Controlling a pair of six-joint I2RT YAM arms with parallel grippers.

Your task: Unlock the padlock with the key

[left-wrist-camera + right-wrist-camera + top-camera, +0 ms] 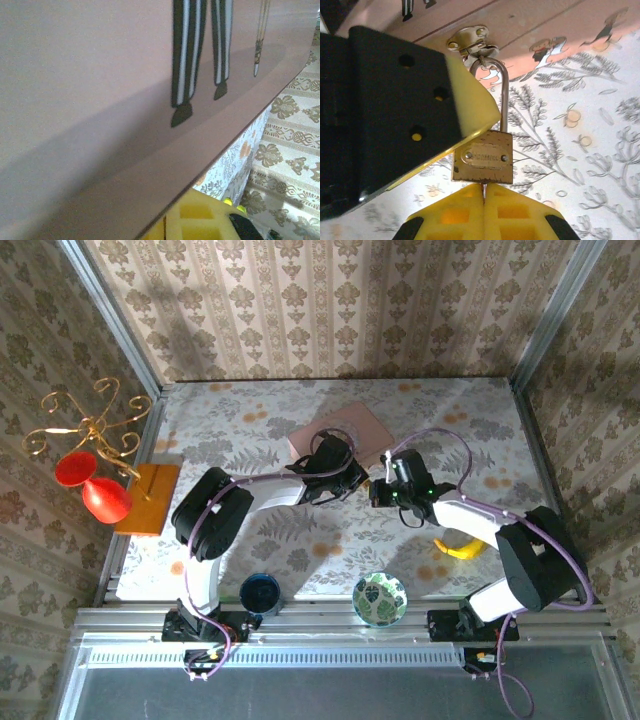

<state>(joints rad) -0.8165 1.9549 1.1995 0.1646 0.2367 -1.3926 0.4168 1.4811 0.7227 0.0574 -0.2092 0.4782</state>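
Observation:
The small brass padlock (483, 157) hangs by its thin silver shackle from the clasp (470, 40) on the pink box (535, 30). My right gripper (484, 192) is shut directly under the lock body, its yellow pads pinching a thin sliver of key (484, 185) that enters the lock's underside. A black and yellow finger (395, 110) of my left gripper presses on the lock's upper left corner. From above, both grippers meet at the box's (340, 430) front edge, left gripper (348, 476) and right gripper (379, 486). The left wrist view looks along the pink box lid (100, 100), with the left gripper (166, 223) pads close together.
A banana (458, 548) lies in the crook of the right arm. A green patterned bowl (380, 598) and a blue cup (261, 593) stand near the front edge. An orange board (148, 498), red goblets (105, 500) and a gold stand (85, 430) sit at the left.

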